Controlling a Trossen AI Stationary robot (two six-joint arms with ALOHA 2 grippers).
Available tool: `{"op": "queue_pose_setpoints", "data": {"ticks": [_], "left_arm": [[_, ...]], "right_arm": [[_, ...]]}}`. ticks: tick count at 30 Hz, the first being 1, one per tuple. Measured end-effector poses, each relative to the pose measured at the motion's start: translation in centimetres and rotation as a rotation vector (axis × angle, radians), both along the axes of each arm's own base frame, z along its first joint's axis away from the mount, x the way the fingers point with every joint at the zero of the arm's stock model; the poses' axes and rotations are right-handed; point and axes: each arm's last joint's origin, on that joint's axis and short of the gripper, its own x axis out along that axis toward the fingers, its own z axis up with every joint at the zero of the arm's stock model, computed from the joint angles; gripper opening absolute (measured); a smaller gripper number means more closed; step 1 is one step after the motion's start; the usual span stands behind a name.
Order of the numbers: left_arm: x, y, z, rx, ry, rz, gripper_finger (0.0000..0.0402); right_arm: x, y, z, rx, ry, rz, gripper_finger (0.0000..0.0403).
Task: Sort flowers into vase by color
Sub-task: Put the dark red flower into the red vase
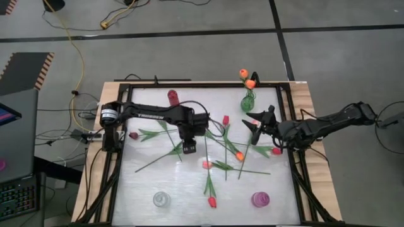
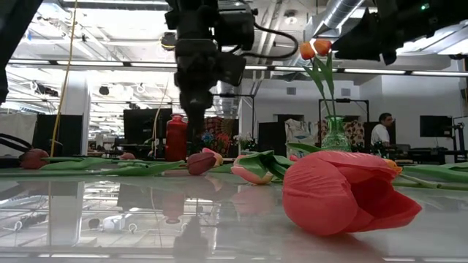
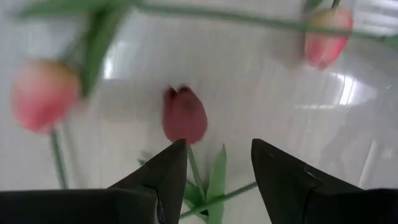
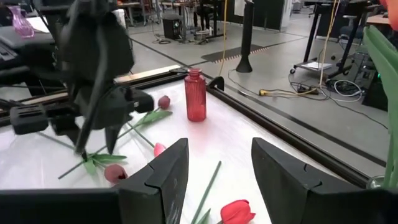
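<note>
Several tulips lie flat on the white table. Two orange ones stand stem-down in the green vase. My left gripper is open and points down at mid-table. Its fingers are well above the green stem of a dark maroon tulip, just behind the head, without touching it. In the right wrist view the same tulip lies just below those fingers. My right gripper is open and empty in the air, in front of the green vase.
A red vase stands at the far edge, a clear vase and a purple vase at the near edge. A red tulip lies near the near edge. A dark frame rims the table. People stand in the room beyond.
</note>
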Motion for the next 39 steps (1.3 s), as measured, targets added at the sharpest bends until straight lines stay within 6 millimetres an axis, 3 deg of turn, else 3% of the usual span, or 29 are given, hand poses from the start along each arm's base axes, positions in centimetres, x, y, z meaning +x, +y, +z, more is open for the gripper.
{"op": "queue_pose_setpoints", "data": {"ticks": [14, 31, 39], "left_arm": [[-0.8, -2.8, -2.9, 0.154, 0.050, 0.052, 0.0167], [-1.7, -2.5, -6.4, 0.252, 0.005, 0.145, 0.0165], [-1.7, -2.5, -6.4, 0.248, -0.004, 0.160, 0.0092]], "right_arm": [[0.3, 0.1, -0.4, -0.007, 0.027, 0.000, 0.0203], [0.3, 0.1, -0.4, -0.008, 0.029, 0.000, 0.0203], [0.3, 0.1, -0.4, -0.008, 0.029, 0.000, 0.0203]]}}
